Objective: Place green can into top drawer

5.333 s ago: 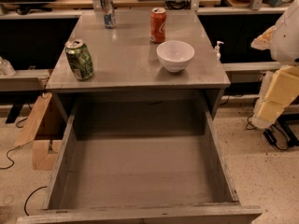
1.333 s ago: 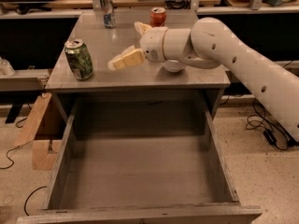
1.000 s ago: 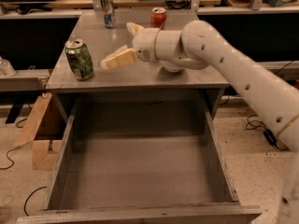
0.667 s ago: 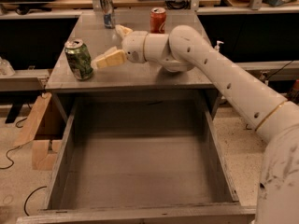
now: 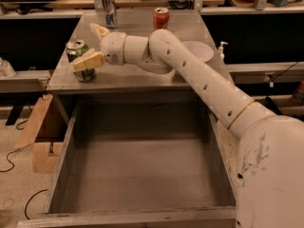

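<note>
The green can [image 5: 75,48] stands upright at the front left of the grey table top [image 5: 137,77]. My gripper [image 5: 93,45] has reached across the table to it and is open. One tan finger [image 5: 88,61] lies across the front of the can and the other [image 5: 99,30] points up behind it to the right. The can stands between them and I cannot tell if they touch it. The top drawer [image 5: 142,175] is pulled fully out below the table, wide and deep, with nothing on its worn grey bottom.
An orange-red can [image 5: 161,18] and a silver-blue slim can [image 5: 110,11] stand at the back of the table. A white bowl [image 5: 202,52] sits at the right behind my arm. A cardboard box [image 5: 42,141] stands on the floor at left.
My arm came in from the right and swept left across the table. The open fingers have gone from off the table's right side to around the green can. The can has not moved.
</note>
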Tool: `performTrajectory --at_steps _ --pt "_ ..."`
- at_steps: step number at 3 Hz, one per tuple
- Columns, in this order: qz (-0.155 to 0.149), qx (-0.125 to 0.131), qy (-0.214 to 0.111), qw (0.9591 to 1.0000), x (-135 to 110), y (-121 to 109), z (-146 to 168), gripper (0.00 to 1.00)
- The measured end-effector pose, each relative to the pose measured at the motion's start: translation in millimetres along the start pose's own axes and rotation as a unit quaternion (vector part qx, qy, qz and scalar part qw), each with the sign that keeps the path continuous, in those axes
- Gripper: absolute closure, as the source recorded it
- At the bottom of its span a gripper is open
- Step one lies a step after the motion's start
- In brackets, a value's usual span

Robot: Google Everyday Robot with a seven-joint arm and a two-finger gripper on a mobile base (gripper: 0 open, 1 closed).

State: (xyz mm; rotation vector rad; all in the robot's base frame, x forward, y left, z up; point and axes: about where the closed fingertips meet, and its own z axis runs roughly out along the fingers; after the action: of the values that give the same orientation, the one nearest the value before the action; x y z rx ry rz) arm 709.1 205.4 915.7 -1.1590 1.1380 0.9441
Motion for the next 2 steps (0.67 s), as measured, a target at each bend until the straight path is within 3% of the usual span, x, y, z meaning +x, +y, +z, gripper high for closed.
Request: performTrajectory --at_steps 2 --pt "0.010 -0.009 0.008 0.9999 4.7 6.5 7.6 0.00"
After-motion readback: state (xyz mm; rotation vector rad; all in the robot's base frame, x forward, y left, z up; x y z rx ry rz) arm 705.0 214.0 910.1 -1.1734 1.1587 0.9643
